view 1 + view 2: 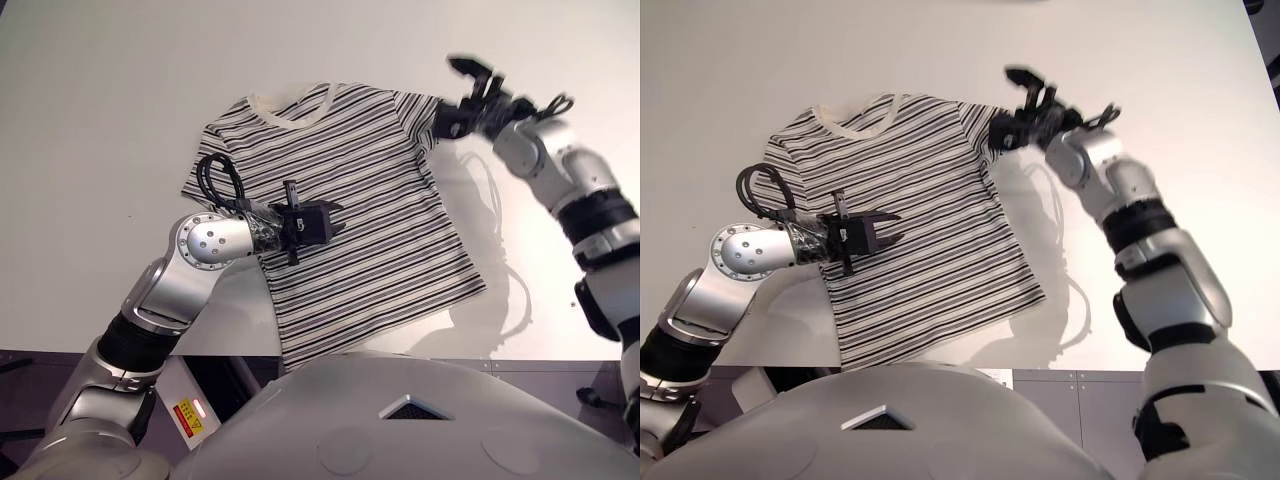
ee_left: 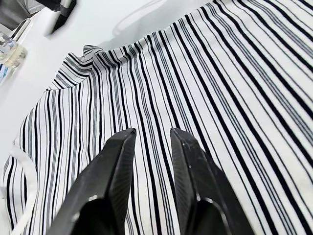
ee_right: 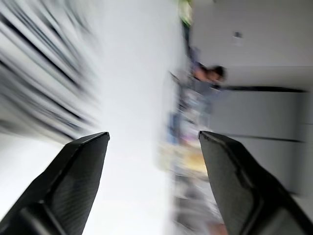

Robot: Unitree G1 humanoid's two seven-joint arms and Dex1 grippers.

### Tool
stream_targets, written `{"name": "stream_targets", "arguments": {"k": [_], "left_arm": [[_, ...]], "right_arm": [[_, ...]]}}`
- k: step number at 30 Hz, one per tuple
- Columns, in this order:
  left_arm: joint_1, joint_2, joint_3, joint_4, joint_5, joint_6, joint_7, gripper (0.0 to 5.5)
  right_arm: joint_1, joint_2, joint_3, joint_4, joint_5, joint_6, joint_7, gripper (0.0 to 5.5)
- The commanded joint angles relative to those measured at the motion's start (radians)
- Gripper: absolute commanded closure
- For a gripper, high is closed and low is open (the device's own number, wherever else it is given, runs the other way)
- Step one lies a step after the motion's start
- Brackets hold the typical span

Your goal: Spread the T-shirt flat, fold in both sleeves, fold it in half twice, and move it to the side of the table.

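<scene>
I'm hovering the left arm [image 1: 200, 245], elbow bent, over the T-shirt [image 1: 350, 190] lying nearly flat on the bench [image 1: 100, 100], left fingers [image 1: 330, 222] parted a slit and gripping nothing. Sleeve folds look next: I'm planning to pinch the right sleeve [image 1: 420, 115] at its hem and carry it inward low. The right fingers [image 1: 478, 82] are splaying wide, empty, raised beside that sleeve.

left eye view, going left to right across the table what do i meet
T-shirt sleeve on the left -> left pincer -> other sleeve -> right pincer
</scene>
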Motion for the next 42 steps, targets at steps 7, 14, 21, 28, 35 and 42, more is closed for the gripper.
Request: {"name": "stream_targets", "arguments": {"k": [7,14,21,28,35,42], "left_arm": [[0.256,0.311,-0.082,0.057,0.132,-0.178,-0.158,4.21],[0.405,0.575,-0.014,0.234,0.126,-0.430,-0.169,4.21],[0.122,0.371,0.061,0.255,-0.041,-0.421,-0.146,4.21],[-0.025,0.290,0.113,0.102,-0.193,-0.240,-0.227,4.21],[-0.285,0.029,0.009,0.145,-0.075,-0.020,-0.104,4.21],[-0.260,-0.085,-0.193,0.318,0.167,-0.073,-0.035,4.21]], "right_arm": [[0.404,-0.153,-0.042,-0.565,0.509,0.266,0.731,2.14],[0.593,-0.296,-0.032,-0.876,0.566,0.376,0.885,2.14],[0.482,-0.200,-0.337,-0.913,0.828,0.545,0.786,2.14],[0.359,-0.245,-0.429,-0.575,0.633,0.320,0.727,1.74],[0.182,-0.130,-0.233,-0.074,0.234,-0.211,0.522,0.84],[0.165,-0.107,-0.124,-0.036,0.121,-0.541,0.478,0.02]]}}
